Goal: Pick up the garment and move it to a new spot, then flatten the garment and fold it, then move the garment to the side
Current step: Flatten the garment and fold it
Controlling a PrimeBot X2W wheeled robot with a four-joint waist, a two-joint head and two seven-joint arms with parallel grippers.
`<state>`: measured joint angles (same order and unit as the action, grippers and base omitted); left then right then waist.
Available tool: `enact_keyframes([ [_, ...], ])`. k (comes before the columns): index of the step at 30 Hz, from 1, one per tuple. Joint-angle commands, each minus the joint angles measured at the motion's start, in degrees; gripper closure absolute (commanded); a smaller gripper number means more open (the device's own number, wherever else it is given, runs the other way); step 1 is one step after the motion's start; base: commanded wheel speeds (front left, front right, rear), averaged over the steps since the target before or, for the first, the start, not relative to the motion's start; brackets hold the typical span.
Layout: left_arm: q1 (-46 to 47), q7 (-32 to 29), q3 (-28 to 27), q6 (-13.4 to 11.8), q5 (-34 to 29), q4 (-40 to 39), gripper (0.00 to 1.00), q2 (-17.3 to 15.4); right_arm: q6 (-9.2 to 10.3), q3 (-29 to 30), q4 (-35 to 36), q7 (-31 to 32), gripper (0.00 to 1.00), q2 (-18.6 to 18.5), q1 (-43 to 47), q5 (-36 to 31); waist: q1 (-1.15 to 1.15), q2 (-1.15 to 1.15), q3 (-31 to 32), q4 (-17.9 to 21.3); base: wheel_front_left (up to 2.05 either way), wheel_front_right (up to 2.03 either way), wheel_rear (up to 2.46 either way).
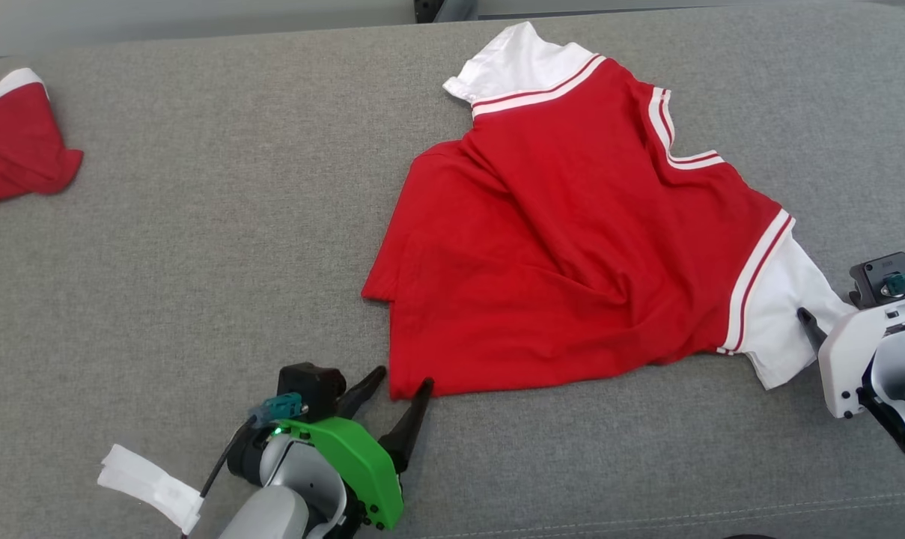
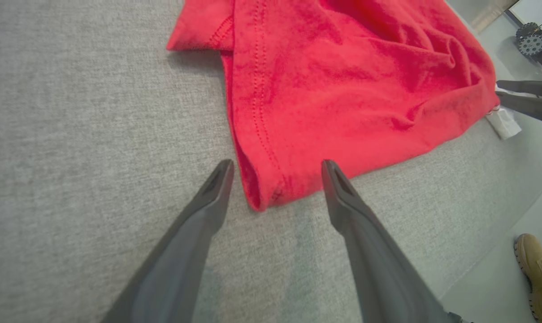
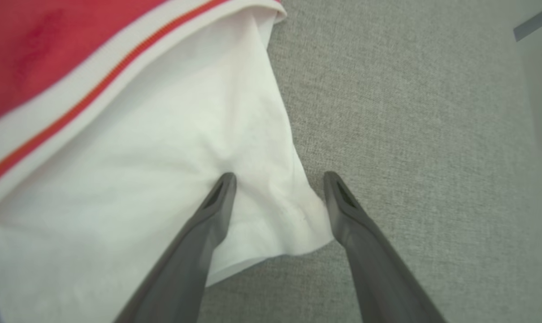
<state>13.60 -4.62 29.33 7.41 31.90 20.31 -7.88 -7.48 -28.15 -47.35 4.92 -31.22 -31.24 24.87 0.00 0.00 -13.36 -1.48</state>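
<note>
The red shirt with white sleeves (image 1: 572, 247) lies rumpled on the grey fabric surface (image 1: 197, 262). The left tool (image 1: 403, 376), fingers apart, straddles its red hem corner (image 2: 262, 197). The right tool (image 3: 278, 176), also apart, straddles the edge of 1 white sleeve (image 3: 163, 157).

The right gripper (image 3: 279, 177) stands with its two dark fingers (image 3: 208, 215) spread wide. The garment's (image 3: 37, 49) white sleeve (image 3: 140, 148) lies between the tips. One finger rests over the white cloth. The other is over the grey fabric surface (image 3: 409, 134), just beside the sleeve's corner. A white band with a red stripe (image 3: 87, 89) edges the red body at the upper left.
</note>
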Motion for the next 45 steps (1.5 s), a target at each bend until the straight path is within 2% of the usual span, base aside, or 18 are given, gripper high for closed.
enact_keyframes([
  [1,1.3,0.3,0.0,0.1,0.6,0.1,0.00,0.2,-0.01,-1.1,-1.2,0.4,0.00,0.7,0.7,0.4,0.00,0.00,-0.2,0.1,0.00,0.00,0.00],
  [6,3.1,-1.5,2.1,0.1,3.2,4.4,0.00,0.2,-0.02,-3.1,-2.4,0.7,0.00,1.2,0.3,2.2,0.00,0.00,-0.6,0.6,0.00,0.00,0.00],
  [7,3.3,-1.7,2.6,0.1,3.6,5.7,0.05,0.2,-0.02,-3.5,-2.6,1.0,0.00,1.6,0.4,2.8,0.00,0.00,-0.7,0.7,0.00,0.00,0.00],
  [8,3.6,-1.7,3.2,0.1,3.9,6.7,0.36,0.2,-0.03,-4.2,-2.7,1.4,0.00,2.0,0.5,3.5,0.00,0.00,-0.7,0.8,0.00,0.00,0.00],
  [9,3.9,-1.4,3.6,0.1,4.4,7.5,0.60,0.2,-0.06,-5.0,-2.8,1.9,0.00,2.4,0.8,4.2,0.00,0.00,-0.7,0.9,0.00,0.00,0.00],
  [10,4.0,-1.0,4.0,0.1,5.0,8.2,0.92,0.4,-0.25,-6.0,-2.8,2.4,0.00,2.7,1.2,5.0,0.00,0.00,-0.5,1.0,0.00,0.00,0.00],
  [11,4.3,-0.8,4.7,0.1,5.7,8.5,1.00,0.5,-0.36,-7.2,-2.1,2.7,0.70,3.0,1.7,6.1,0.00,0.00,-0.4,1.1,0.00,0.00,0.00],
  [12,4.4,-0.6,5.8,0.1,6.3,8.7,1.00,0.6,-0.37,-7.8,-1.3,2.3,1.00,3.1,2.1,7.6,0.00,0.00,-0.2,1.1,0.00,0.00,0.00],
  [17,4.1,-1.3,9.2,0.1,11.6,6.0,1.00,-0.9,-0.35,-11.1,4.8,4.4,1.00,0.5,3.7,17.7,0.00,0.00,1.9,1.4,0.00,0.00,0.00],
  [22,2.6,-2.8,9.9,0.1,17.6,-6.6,1.00,-6.8,0.01,-8.5,19.7,4.2,1.00,-7.0,4.3,32.2,0.00,0.00,5.0,1.6,0.00,0.00,0.00],
  [23,2.6,-2.8,9.9,0.1,17.6,-6.6,1.00,-6.8,0.01,-8.5,19.7,4.2,1.00,-7.0,4.3,32.2,0.00,0.00,5.0,1.6,0.00,0.00,0.00],
  [24,1.8,-4.2,8.1,0.1,19.8,-14.0,1.00,-10.4,0.00,-5.7,27.3,3.3,1.00,-10.4,5.7,38.1,0.00,0.00,5.9,1.8,0.00,0.00,0.00],
  [27,1.9,-7.7,4.0,-1.0,22.9,-26.1,1.00,-16.4,0.00,0.0,37.3,1.3,1.00,-16.5,7.1,44.5,0.00,0.00,6.5,2.0,0.00,0.00,0.00],
  [33,9.4,-17.7,-6.0,-5.4,33.3,-43.8,1.00,-24.4,-0.02,13.6,48.6,-1.7,1.00,-23.3,5.5,53.8,0.00,0.00,4.8,1.9,0.00,0.00,0.00],
  [36,16.5,-22.3,-9.3,-7.5,36.6,-45.5,1.00,-26.2,-0.02,18.1,50.4,-1.4,1.00,-24.3,2.0,55.8,0.00,0.00,2.6,1.6,0.00,0.00,0.00],
  [39,21.9,-25.0,-10.4,-8.8,38.7,-44.6,1.00,-26.2,-0.01,19.9,50.6,-0.5,1.00,-24.3,-1.7,55.9,0.00,0.00,0.5,1.2,0.00,0.00,0.00],
  [42,30.8,-27.7,-10.9,-10.7,38.9,-40.0,1.00,-25.0,-0.01,20.1,48.1,1.4,1.00,-22.4,-9.2,53.1,0.00,0.00,-3.5,0.5,0.00,0.00,0.00],
  [45,40.4,-28.7,-9.5,-11.3,35.7,-31.5,1.00,-23.2,-0.01,18.9,42.2,3.8,1.00,-17.5,-19.6,46.5,0.00,0.00,-8.5,-0.7,0.00,0.00,0.00],
])
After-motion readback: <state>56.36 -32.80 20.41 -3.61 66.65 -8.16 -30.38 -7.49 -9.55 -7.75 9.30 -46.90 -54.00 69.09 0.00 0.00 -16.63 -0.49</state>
